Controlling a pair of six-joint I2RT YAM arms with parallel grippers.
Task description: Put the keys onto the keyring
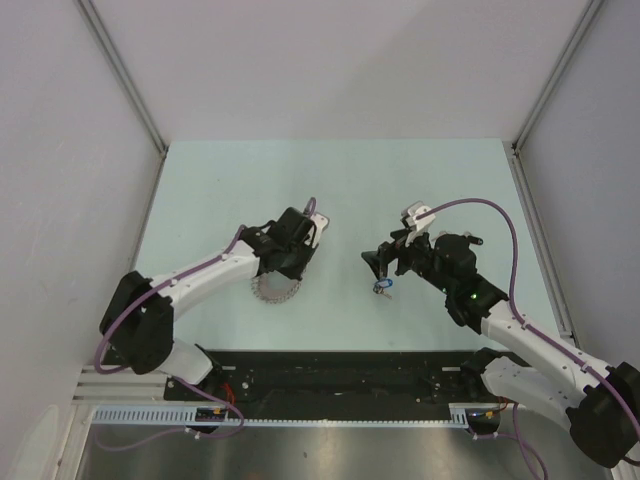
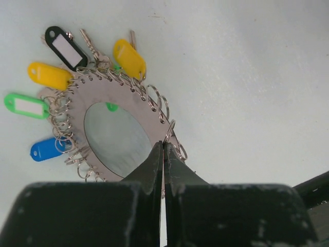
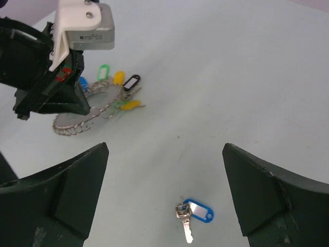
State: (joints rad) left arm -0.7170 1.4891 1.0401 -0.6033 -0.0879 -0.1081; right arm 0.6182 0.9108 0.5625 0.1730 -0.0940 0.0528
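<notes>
The keyring (image 2: 138,109) is a flat grey ring edged with small wire loops, being lifted off the pale table. Keys hang from it with tags: black (image 2: 65,47), yellow (image 2: 49,75), another yellow (image 2: 129,58), green (image 2: 25,105) and blue (image 2: 46,148). My left gripper (image 2: 163,148) is shut on the keyring's near edge; in the top view the left gripper (image 1: 290,268) sits over the keyring (image 1: 277,291). A loose silver key with a blue tag (image 3: 196,213) lies on the table. My right gripper (image 3: 165,149) is open and empty well above it, and appears in the top view (image 1: 378,264) over that key (image 1: 383,288).
The right wrist view shows the left arm's black fingers and white camera block (image 3: 82,25) over the keyring (image 3: 97,110). White walls close the table on left, right and back. A black rail (image 1: 330,375) runs along the near edge.
</notes>
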